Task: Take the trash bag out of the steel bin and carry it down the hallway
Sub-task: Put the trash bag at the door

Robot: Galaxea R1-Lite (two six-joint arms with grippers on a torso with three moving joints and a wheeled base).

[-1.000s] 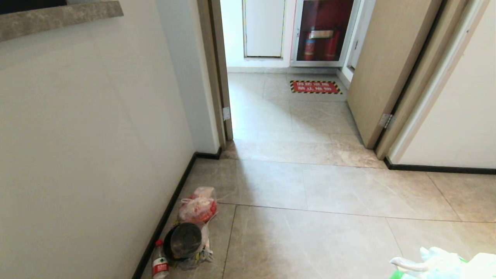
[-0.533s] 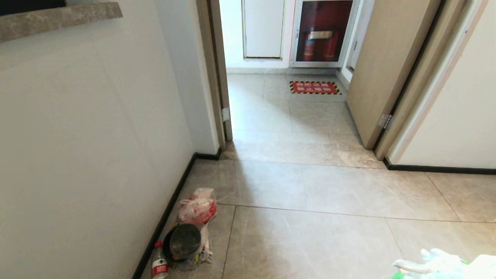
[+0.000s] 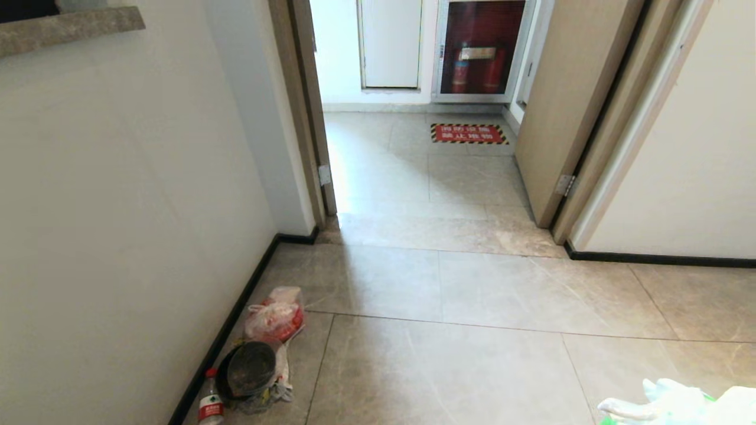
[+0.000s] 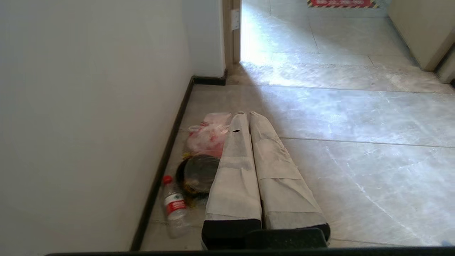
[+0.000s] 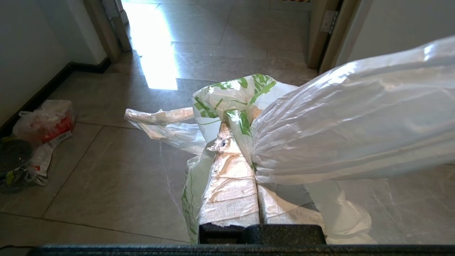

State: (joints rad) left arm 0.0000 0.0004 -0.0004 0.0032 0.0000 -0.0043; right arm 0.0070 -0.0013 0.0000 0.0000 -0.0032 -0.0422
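The right gripper (image 5: 249, 142) is clamped tight on the gathered plastic of the trash bag (image 5: 341, 117), which hangs at the robot's near right, clear of any bin, so the removal looks done. The left gripper (image 4: 245, 117) hangs empty with its fingers pressed together, and past it, against the left wall, lie a dark round container (image 3: 248, 369), a clear bag with red contents (image 3: 274, 317) and a bottle (image 3: 209, 406). What seems left is the carry itself: the hallway (image 3: 449, 283) runs ahead through an open doorway (image 3: 413, 159) on the far side.
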